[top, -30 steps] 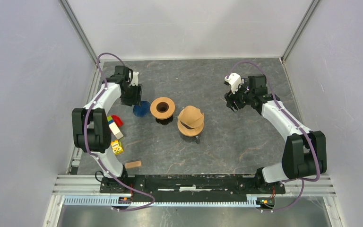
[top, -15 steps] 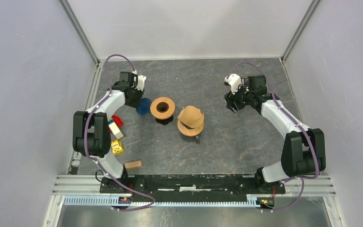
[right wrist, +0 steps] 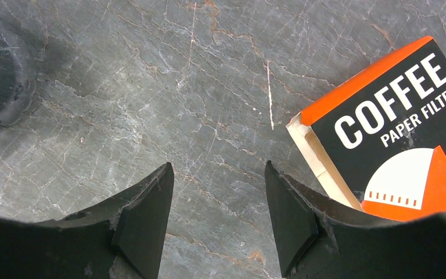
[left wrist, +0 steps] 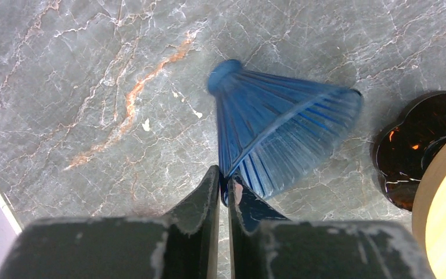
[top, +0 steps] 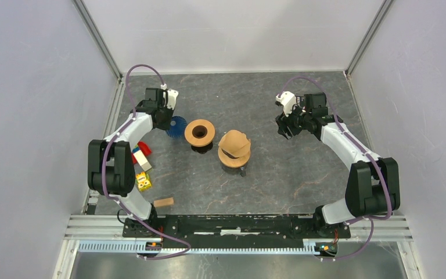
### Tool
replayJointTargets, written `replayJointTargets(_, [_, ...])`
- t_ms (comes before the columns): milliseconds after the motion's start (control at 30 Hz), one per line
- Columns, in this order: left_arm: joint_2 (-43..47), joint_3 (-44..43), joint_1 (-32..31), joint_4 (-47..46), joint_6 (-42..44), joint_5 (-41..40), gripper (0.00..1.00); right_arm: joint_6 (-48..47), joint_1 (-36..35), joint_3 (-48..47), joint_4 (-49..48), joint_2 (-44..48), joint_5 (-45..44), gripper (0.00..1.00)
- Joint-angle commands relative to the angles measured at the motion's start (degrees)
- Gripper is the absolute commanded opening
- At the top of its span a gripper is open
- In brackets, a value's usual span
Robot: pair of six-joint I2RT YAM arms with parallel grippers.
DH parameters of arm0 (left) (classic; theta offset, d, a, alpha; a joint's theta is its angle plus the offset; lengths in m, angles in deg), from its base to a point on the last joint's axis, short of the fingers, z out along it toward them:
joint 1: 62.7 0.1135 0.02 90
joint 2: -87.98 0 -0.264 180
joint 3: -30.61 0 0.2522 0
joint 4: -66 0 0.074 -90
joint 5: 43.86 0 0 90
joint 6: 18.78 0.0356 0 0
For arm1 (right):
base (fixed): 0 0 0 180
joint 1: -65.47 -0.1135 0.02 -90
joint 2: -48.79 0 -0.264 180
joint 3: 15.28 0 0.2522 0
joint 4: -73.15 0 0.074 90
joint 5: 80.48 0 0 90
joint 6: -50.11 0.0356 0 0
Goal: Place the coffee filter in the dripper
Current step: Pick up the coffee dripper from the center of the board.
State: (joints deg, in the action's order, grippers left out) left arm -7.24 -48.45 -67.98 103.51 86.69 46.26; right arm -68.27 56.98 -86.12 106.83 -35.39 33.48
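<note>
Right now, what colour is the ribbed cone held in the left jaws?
The ribbed plastic cone is translucent blue, clearest in the left wrist view.

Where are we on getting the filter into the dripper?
Done: the left gripper is shut on the rim of the blue ribbed cone, apparently the filter. In hand: the cone is tilted, just left of the wooden-ringed dripper, not over it yet. Left: carry it above the ring's opening, seat it narrow end down, and release. The right gripper is open and empty, near the paper filter box.
</note>
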Motion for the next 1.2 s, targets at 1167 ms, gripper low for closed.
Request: replayJointTargets(1167, [9.4, -27.5, 0.1, 37.4, -12.4, 29.0, 0.02, -9.4, -19.7, -28.0, 6.8, 5.0, 1.8, 0.68])
